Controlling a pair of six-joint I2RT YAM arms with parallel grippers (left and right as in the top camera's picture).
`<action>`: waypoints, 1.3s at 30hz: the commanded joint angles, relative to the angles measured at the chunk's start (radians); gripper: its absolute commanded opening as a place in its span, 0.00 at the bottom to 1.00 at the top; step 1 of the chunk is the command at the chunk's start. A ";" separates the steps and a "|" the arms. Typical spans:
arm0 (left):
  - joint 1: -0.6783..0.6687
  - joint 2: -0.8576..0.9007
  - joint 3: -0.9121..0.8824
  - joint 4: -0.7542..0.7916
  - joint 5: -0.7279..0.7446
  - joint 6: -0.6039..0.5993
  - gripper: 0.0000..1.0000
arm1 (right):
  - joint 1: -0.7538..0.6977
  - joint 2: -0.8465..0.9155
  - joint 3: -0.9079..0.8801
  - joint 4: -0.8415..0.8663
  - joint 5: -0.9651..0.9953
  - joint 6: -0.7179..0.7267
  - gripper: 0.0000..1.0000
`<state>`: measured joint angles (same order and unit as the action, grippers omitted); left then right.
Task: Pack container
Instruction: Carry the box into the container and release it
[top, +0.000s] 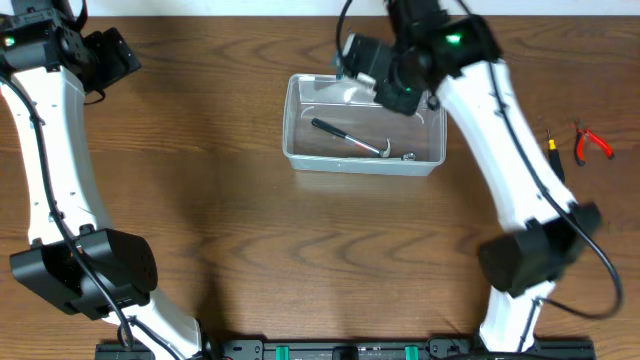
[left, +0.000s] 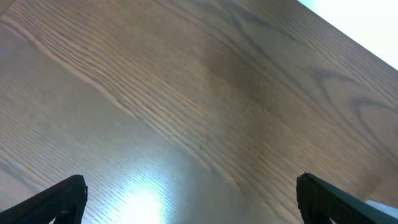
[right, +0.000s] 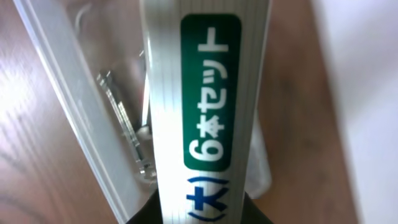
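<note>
Step in hand: a flat packet with a green label is held over the container by the right gripper. The placing stage of the packing is judged to be under way.
Container: it is set at the far middle of the table. A black-handled tool and a small metal piece are already lying inside.
Right jaws: they are judged to be clamped on the packet's near end, since the packet is seen running out from the dark gripper body in the right wrist view.
Left gripper: its jaws are spread wide apart over bare wood at the far left, well apart from the container, and nothing is held.
Next move: the packet is probably to be lowered inside the walls, clear of the rim and the tool, before it is let go.
Left to pack: red pliers and a small yellow-and-black tool are seen lying on the table at the right, well apart from the container.
Hidden: the right fingertips are covered by the packet, and the container's far right corner is blocked by the arm overhead.
Hard to make out: the packet's contents cannot be told, and its height above the container floor cannot be judged.
</note>
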<state>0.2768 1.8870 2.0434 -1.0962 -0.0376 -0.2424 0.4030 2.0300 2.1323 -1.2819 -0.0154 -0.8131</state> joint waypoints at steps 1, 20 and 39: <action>0.000 0.004 0.005 -0.003 -0.016 0.002 0.98 | 0.002 0.085 0.013 -0.016 -0.010 0.008 0.03; 0.000 0.004 0.005 -0.003 -0.016 0.002 0.98 | 0.006 0.267 0.013 -0.077 -0.174 0.080 0.02; 0.000 0.004 0.005 -0.003 -0.016 0.002 0.98 | 0.030 0.283 -0.037 -0.123 -0.210 0.080 0.03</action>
<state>0.2768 1.8870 2.0434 -1.0962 -0.0376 -0.2424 0.4149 2.2978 2.1139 -1.4029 -0.1944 -0.7444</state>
